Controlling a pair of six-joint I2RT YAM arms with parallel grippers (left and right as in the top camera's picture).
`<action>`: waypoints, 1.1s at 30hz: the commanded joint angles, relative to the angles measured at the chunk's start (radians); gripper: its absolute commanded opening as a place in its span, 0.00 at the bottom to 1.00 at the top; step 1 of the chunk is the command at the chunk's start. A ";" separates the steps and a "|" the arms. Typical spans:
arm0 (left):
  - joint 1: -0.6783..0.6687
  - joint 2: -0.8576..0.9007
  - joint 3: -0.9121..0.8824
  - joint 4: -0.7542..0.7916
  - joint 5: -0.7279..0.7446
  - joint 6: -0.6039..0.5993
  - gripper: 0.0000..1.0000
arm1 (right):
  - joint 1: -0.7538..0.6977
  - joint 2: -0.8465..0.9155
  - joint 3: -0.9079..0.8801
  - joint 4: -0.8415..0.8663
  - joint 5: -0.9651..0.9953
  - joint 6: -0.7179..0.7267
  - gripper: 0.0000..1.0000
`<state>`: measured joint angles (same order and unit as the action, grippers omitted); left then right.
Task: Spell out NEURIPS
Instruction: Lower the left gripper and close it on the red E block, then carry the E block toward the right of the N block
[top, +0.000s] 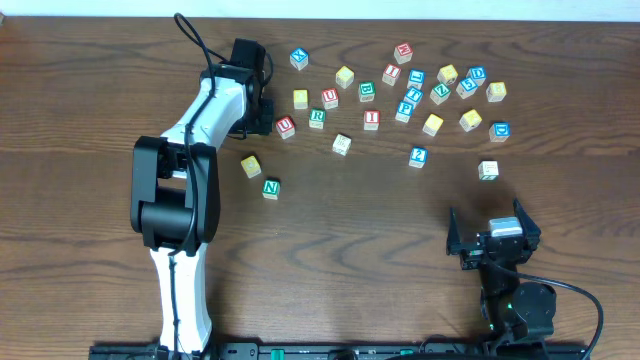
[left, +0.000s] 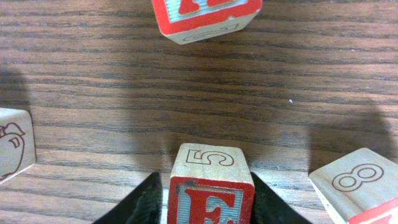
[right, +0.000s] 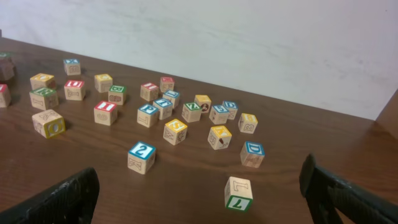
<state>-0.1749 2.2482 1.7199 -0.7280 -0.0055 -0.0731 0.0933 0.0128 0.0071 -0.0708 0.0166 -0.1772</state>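
Left wrist cam has the E block (left: 210, 165) sitting on the table (left: 124, 93) right between the left gripper (left: 209, 208) fingers. They hug both sides, but I can't tell if they're actually squeezing. I'd get a square, centred grip before lifting, then set it beside the N block (top: 271, 187). Right gripper (right: 199, 193) is spread wide, empty. No trays or bins, the blocks are all loose.
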 joint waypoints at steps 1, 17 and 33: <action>0.000 0.008 0.027 0.000 -0.001 0.010 0.36 | -0.009 -0.005 -0.002 -0.004 -0.001 -0.007 0.99; -0.001 0.007 0.035 -0.020 -0.001 0.009 0.34 | -0.009 -0.005 -0.002 -0.004 -0.001 -0.007 0.99; -0.001 -0.040 0.134 -0.117 0.071 0.008 0.26 | -0.009 -0.005 -0.002 -0.004 -0.001 -0.007 0.99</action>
<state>-0.1749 2.2478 1.8313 -0.8352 0.0196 -0.0704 0.0933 0.0128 0.0071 -0.0708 0.0162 -0.1772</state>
